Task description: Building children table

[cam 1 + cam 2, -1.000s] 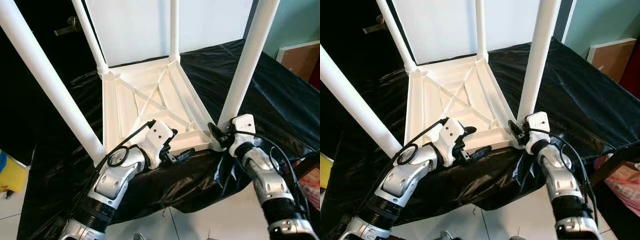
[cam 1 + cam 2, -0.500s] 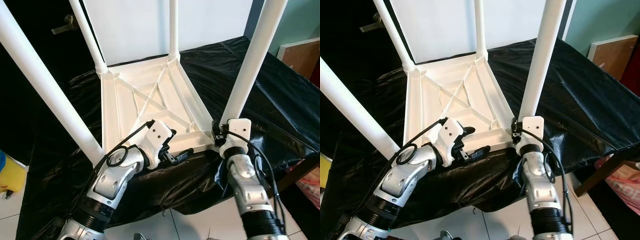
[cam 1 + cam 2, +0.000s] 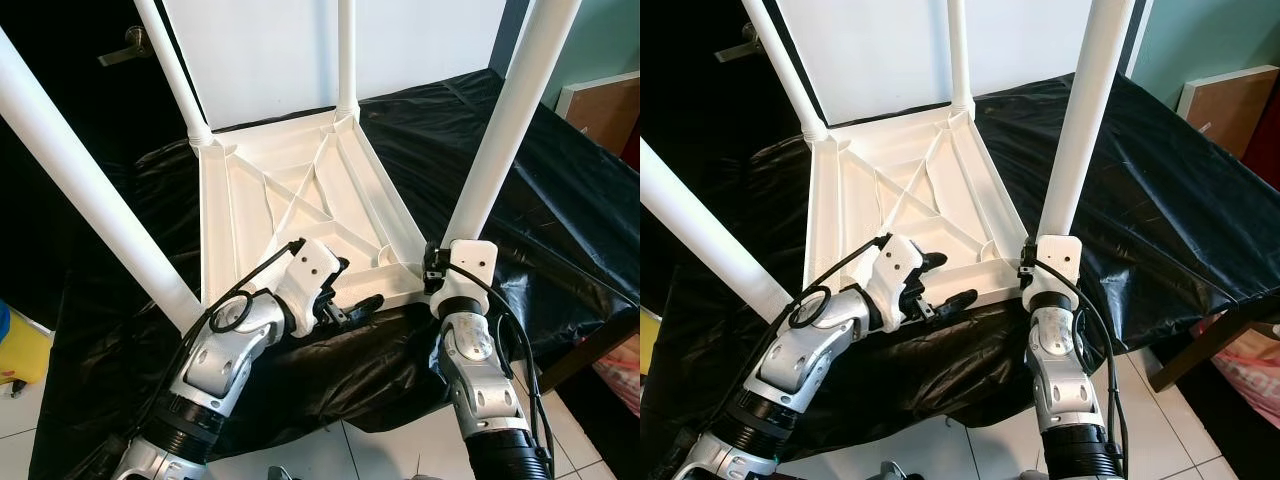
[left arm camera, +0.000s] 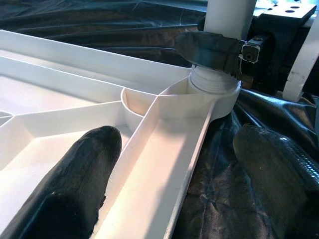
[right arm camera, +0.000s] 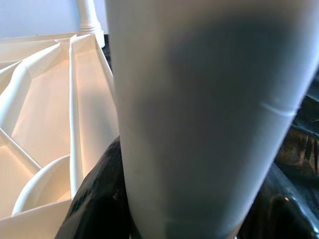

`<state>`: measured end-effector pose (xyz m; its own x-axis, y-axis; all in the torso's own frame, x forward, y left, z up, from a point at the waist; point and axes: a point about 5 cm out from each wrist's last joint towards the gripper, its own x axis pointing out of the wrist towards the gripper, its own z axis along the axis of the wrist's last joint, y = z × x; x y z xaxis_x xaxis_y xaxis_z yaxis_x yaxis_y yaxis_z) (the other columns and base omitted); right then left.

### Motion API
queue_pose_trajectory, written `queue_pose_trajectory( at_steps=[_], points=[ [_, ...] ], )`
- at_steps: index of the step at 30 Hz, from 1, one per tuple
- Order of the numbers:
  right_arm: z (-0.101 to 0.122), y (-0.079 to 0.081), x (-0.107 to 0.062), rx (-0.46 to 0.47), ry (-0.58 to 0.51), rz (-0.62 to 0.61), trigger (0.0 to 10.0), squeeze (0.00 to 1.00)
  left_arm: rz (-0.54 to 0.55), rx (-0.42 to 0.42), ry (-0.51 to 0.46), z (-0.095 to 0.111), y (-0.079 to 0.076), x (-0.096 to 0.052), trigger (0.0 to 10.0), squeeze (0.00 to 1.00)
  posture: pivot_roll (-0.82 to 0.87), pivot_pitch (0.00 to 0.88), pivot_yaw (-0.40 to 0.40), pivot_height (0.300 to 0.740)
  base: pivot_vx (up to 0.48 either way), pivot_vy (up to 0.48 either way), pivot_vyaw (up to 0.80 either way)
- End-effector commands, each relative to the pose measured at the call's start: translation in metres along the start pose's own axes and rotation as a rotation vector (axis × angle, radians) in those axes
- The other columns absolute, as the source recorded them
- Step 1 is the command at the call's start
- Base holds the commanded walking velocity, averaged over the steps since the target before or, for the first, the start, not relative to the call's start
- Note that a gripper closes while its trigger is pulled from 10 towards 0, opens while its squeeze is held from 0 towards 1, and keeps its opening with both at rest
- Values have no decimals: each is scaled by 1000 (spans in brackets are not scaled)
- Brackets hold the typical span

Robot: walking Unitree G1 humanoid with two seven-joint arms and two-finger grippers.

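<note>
The white plastic table top (image 3: 300, 205) lies upside down on the black sheet (image 3: 560, 200) with four legs standing, the right gripper (image 4: 219, 50) closed around the near-right white leg (image 3: 505, 120), probably tightening it, while the left gripper (image 3: 350, 305) straddles the near rim, fingers open.

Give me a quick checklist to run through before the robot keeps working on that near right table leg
1. Right hand shut around the near right leg at its base: ok.
2. Left hand open, straddling the near rim of the upside-down tabletop: ok.
3. Leg standing in its corner socket: ok.
4. Leg fully screwed home: cannot tell.
5. Other three legs upright in their corners: ok.
6. Tabletop lying flat on the black sheet: ok.
</note>
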<state>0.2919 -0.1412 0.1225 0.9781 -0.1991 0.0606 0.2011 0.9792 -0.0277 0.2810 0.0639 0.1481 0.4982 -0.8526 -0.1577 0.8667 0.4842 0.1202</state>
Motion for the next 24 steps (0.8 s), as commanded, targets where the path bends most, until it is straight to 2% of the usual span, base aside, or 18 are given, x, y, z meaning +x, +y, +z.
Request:
queue_pose_trajectory(
  at_steps=[1, 4, 5, 6, 7, 9, 11, 14, 15, 19, 20, 22, 24],
  points=[
    [-21, -1, -8, -6, 107, -25, 10000, 0, -1, 11, 1, 2, 2, -3, 10000, 0, -94, 48, 91, 740, 0, 0, 0],
    [-18, -1, -7, -16, 93, -27, 10000, 0, 7, 12, -1, 2, 3, -4, 10000, 0, -95, 48, 90, 740, 0, 0, 0],
    [-17, -2, -7, -16, 85, -23, 10000, 388, 10, 12, -2, 2, 4, -3, 10000, 0, -95, 48, 90, 740, 0, 0, 0],
    [-17, -2, -7, -16, 85, -23, 10000, 388, 10, 12, -2, 2, 4, -3, 10000, 0, -95, 48, 90, 740, 0, 0, 0],
    [-15, -2, -7, -11, 78, -11, 10000, 1000, 12, 12, -3, 2, 4, -3, 10000, 0, -101, 48, 86, 740, 0, 0, 0],
    [-9, -1, -7, 18, 36, 28, 10000, 1000, 14, 12, -8, 3, 5, -2, 10000, 0, -103, 46, 85, 740, 0, 0, 0],
    [-9, -1, -7, 18, 36, 28, 10000, 1000, 14, 12, -8, 3, 5, -2, 10000, 0, -103, 46, 85, 740, 0, 0, 0],
    [-3, -2, -10, 23, -15, 95, 10000, 1000, 14, 12, -13, 3, 4, -1, 10000, 0, -114, 47, 82, 740, 0, 0, 0],
    [-3, -5, -10, 28, -18, 128, 10000, 878, 14, 12, -15, 4, 4, 0, 10000, 0, -116, 46, 80, 740, 0, 0, 0],
    [-4, -9, -11, 36, -16, 162, 10000, 878, 14, 12, -17, 4, 4, 1, 10000, 0, -118, 45, 80, 740, 0, 0, 0],
    [-3, -13, -12, 40, -26, 209, 10000, 0, 15, 12, -19, 4, 5, 2, 10000, 0, -123, 44, 80, 740, 0, 0, 0],
    [-1, -20, -13, 45, -45, 294, 10000, 0, 14, 14, -23, 5, 5, 2, 10000, 0, -128, 38, 82, 740, 0, 0, 0],
    [-1, -20, -13, 45, -45, 294, 10000, 0, 14, 14, -23, 5, 5, 2, 10000, 0, -128, 38, 82, 740, 0, 0, 0]
  ],
)
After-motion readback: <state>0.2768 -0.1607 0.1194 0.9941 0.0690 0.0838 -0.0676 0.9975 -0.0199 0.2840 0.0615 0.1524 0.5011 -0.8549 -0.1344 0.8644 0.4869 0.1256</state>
